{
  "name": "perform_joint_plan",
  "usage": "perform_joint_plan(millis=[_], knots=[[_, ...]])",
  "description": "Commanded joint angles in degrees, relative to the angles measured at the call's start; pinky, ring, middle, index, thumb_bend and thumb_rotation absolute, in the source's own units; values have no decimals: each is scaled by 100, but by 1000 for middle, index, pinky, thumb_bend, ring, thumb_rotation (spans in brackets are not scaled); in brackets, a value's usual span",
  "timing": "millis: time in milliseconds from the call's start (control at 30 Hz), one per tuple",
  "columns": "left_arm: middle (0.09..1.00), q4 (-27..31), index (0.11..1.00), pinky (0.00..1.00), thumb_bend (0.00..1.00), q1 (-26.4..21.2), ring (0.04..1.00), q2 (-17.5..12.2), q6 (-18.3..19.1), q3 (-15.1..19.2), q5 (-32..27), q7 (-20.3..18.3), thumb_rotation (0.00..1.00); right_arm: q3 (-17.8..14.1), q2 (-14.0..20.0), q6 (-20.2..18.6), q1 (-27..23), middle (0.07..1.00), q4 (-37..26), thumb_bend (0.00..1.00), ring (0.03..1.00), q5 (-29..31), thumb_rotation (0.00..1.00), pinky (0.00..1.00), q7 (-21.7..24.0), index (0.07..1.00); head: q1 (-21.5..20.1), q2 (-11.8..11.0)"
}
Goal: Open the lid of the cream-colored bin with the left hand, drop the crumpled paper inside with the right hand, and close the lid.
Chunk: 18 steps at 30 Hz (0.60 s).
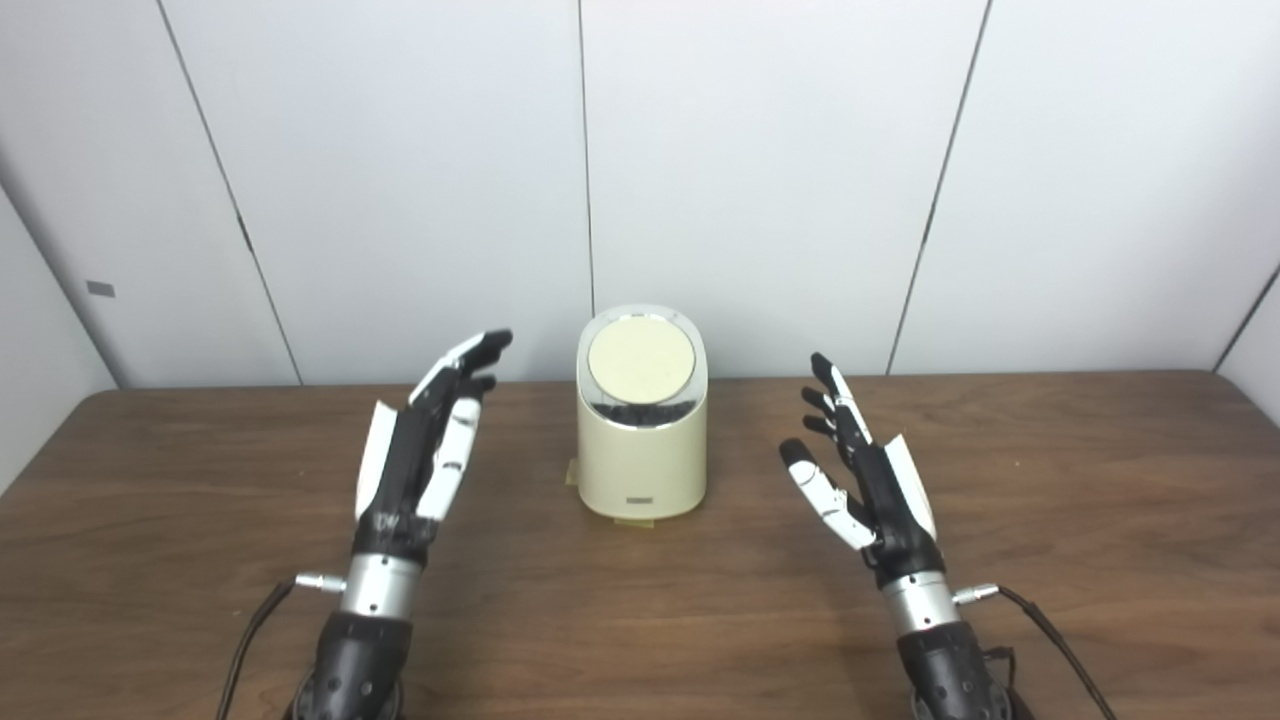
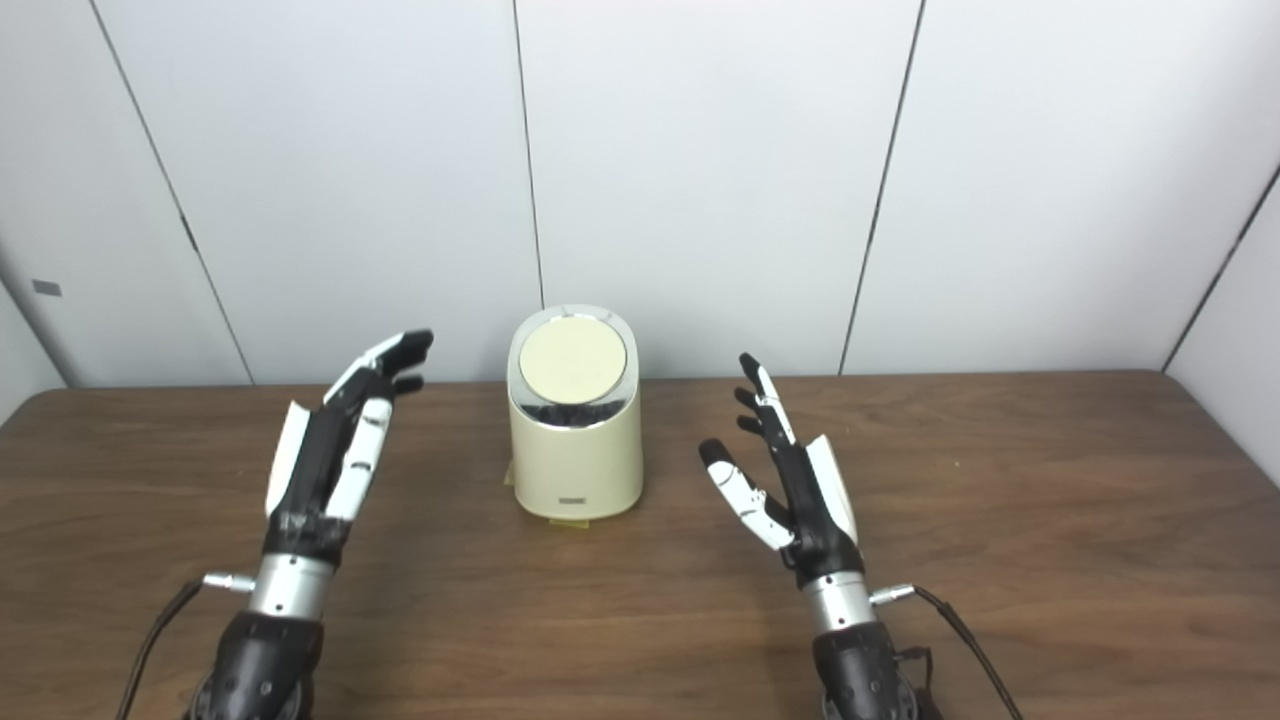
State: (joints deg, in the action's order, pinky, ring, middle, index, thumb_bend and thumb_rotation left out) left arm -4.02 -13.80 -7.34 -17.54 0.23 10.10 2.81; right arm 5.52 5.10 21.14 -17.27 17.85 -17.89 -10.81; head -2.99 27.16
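- At table centre, the bin stands with its lid down.
- Left hand is moving and right hand waits, one either side, fingers spread, holding nothing.
- No paper visible.
- Advice: left fingertips should approach the lid's front rim squarely.

The bin is cream all over, its round lid a slightly paler, flatter cream, ringed by a shiny silver-chrome band that darkens to near black along its near edge. A small grey label sits low on the bin's front. The table is dark brown wood — streaked with a lengthwise grain. Both hands are black and white: the left hand has black fingers with white panels, and the right hand matches, with black fingertips. Each wrist is a silver metal cuff above a black forearm — black cables trail off. The far wall is pale grey-white, split by thin dark seams.
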Motion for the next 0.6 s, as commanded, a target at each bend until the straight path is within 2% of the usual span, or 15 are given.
perform_joint_plan(millis=[0,167,367,467,567], knots=[[858,111,844,800,204,-130,854,45,-312,27,114,152,969,14,0,257,294,977,103,231,915,48,811,849,-3,969,36,30],[841,-139,834,801,197,-24,848,85,-560,53,143,300,947,-8,30,254,335,974,45,249,918,95,801,859,14,966,5,62],[852,-379,845,795,189,61,854,124,-565,137,137,372,942,-14,78,238,366,953,13,231,923,-8,818,874,-51,949,6,90],[845,-576,832,762,199,150,838,156,-761,119,151,418,885,-42,97,358,357,938,73,221,924,-10,865,874,-108,932,21,101],[842,-653,828,758,190,203,834,199,-825,105,116,462,899,-92,97,409,353,925,104,197,916,101,860,866,-90,915,43,102]])
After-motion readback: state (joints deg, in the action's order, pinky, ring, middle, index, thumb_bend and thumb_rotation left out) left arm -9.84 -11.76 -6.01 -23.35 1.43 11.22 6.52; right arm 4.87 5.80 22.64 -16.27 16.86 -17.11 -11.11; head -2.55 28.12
